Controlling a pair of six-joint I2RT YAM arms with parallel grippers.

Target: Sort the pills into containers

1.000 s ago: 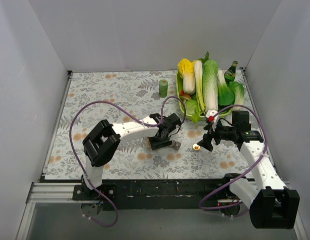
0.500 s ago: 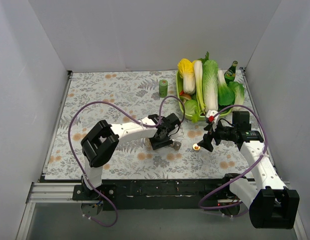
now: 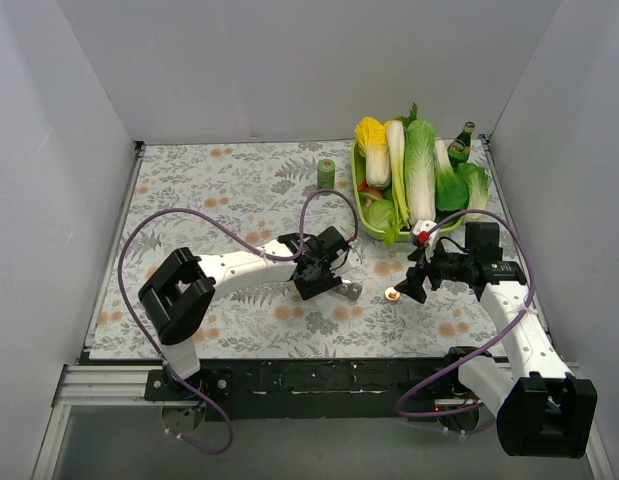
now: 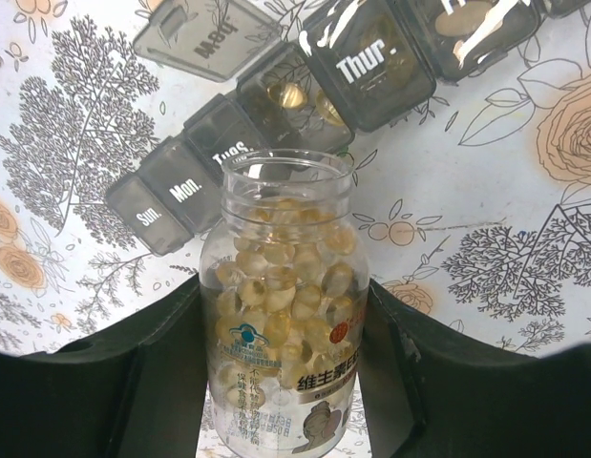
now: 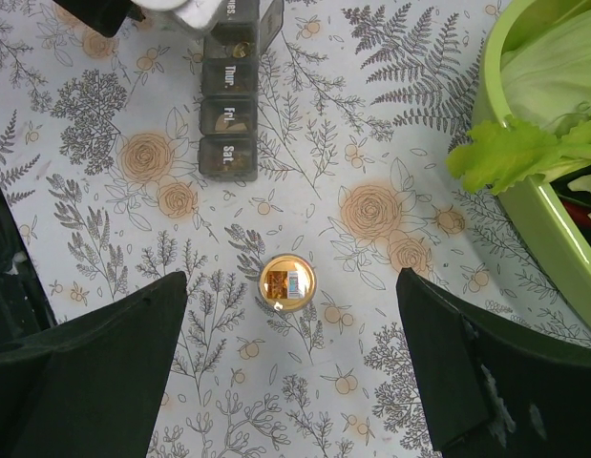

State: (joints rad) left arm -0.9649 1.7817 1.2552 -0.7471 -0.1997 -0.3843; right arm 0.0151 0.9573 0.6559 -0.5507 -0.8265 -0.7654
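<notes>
My left gripper (image 4: 282, 324) is shut on a clear, uncapped bottle (image 4: 281, 382) full of yellow pills (image 4: 276, 277). Its mouth points at the containers (image 4: 185, 186), a dark strip of joined day-labelled compartments lying diagonally. One compartment stands open with a few pills (image 4: 295, 95) inside, its lid (image 4: 204, 43) flipped back. From above, the left gripper (image 3: 317, 272) sits over the strip's (image 3: 349, 291) left end. My right gripper (image 5: 291, 320) is open well above the table, near a round gold cap (image 5: 287, 282), apart from it. The strip's Sat end (image 5: 228, 157) lies beyond it.
A green tray (image 3: 370, 215) of cabbages with a green glass bottle (image 3: 460, 145) stands at the back right; its rim (image 5: 538, 215) is close on the right gripper's right. A small green cylinder (image 3: 326, 175) stands behind the left arm. White walls surround the floral mat.
The left arm's elbow has swung left and toward the near edge, and its gripper with the bottle has shifted slightly left. The right arm and gold cap have not moved.
</notes>
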